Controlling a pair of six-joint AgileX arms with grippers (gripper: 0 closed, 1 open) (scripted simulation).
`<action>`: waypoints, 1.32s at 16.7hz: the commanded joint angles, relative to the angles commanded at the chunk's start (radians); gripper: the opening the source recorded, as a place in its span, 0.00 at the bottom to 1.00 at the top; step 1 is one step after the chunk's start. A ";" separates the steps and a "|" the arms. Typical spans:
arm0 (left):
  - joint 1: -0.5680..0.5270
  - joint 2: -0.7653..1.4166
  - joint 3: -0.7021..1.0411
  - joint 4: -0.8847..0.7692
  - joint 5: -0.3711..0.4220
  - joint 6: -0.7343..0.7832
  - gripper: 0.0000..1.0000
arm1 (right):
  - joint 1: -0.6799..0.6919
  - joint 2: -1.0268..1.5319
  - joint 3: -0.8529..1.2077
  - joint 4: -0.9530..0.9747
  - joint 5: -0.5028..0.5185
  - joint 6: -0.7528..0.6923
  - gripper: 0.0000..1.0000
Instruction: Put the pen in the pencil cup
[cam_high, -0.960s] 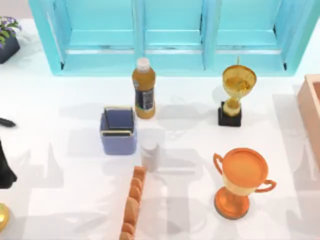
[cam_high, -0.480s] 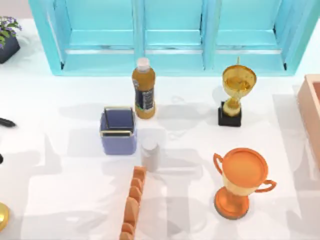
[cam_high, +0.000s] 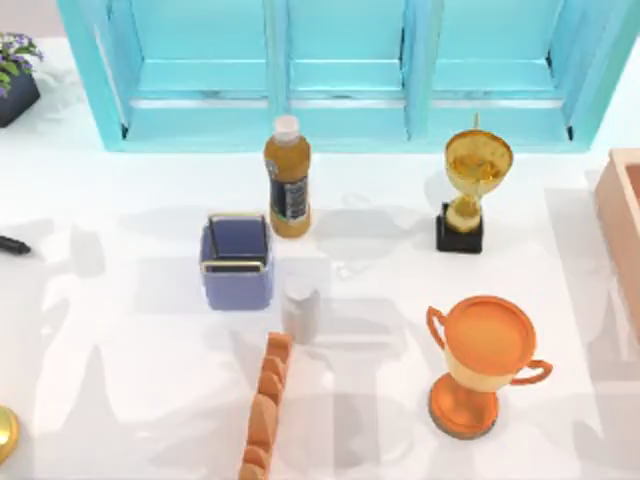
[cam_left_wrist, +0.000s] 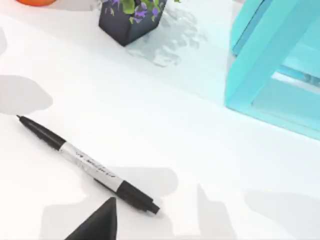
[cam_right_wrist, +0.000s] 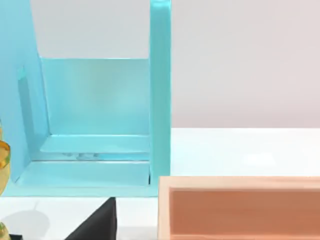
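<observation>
Orange-brown lumps (cam_high: 263, 410) run in a row at the near edge of the white table (cam_high: 130, 340), with an orange two-handled trophy (cam_high: 487, 360) off at their 3 o'clock. Just beyond the row stands a small pale grey cylinder (cam_high: 300, 310). At its 11 o'clock, close by, sits the pencil cup (cam_high: 237, 262), periwinkle blue, square and upright with its mouth open.

The pen (cam_high: 14, 244) lies flat at the cup's 9 o'clock, well apart from it, at the table's left edge. The left wrist view shows it whole (black, with a silvery band round the middle) (cam_left_wrist: 87, 165). The left gripper (cam_left_wrist: 97, 222) hovers just beside one end of it, not touching; whether it is spread or closed I cannot tell.

A juice bottle (cam_high: 287, 175) stands at the cup's 1 o'clock, and a gold trophy (cam_high: 470, 190) on a black base stands farther right. A peach-coloured box (cam_high: 625, 230) sits at the right edge, and the right gripper (cam_right_wrist: 97, 222) is near that box (cam_right_wrist: 240, 205); its state I cannot tell either.

Farthest back are the teal shelf unit (cam_high: 340, 70) and, at its 9 o'clock, a potted plant (cam_high: 15, 75).
</observation>
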 joint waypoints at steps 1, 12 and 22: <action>0.020 0.093 0.048 -0.024 0.020 -0.038 1.00 | 0.000 0.000 0.000 0.000 0.000 0.000 1.00; 0.205 0.796 0.388 -0.147 0.214 -0.573 1.00 | 0.000 0.000 0.000 0.000 0.000 0.000 1.00; 0.213 0.866 0.421 -0.145 0.238 -0.657 1.00 | 0.000 0.000 0.000 0.000 0.000 0.000 1.00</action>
